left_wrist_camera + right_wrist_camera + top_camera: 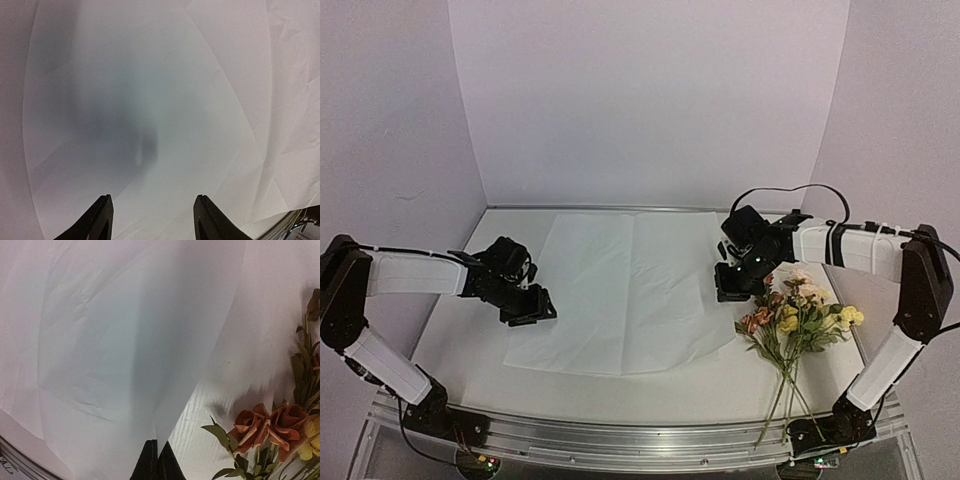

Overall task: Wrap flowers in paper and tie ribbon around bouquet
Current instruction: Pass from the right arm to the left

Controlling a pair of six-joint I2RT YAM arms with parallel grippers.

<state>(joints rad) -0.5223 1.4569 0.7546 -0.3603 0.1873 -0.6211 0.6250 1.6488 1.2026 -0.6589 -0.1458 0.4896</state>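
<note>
Pale walls (pixel 650 90) close in a white table (pixel 450 350). Paper (pixel 620 290) lies spread at its centre. From nine o'clock the left arm (pixel 415 272) reaches in low, the left gripper (pixel 532 308) with jaws apart over the sheet's edge. From three o'clock the right arm (pixel 850 245) bends in, the right gripper (pixel 730 285) pressed together at the opposite edge; whether it pinches paper I cannot tell. Flowers (pixel 800 315) lie at four o'clock, stems toward six.

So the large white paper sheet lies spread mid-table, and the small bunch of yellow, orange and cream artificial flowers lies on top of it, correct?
Not quite. The bunch of artificial flowers lies on the table to the right of the white paper sheet, not on top of it, as the top external view shows. The sheet is indeed spread mid-table.
</note>
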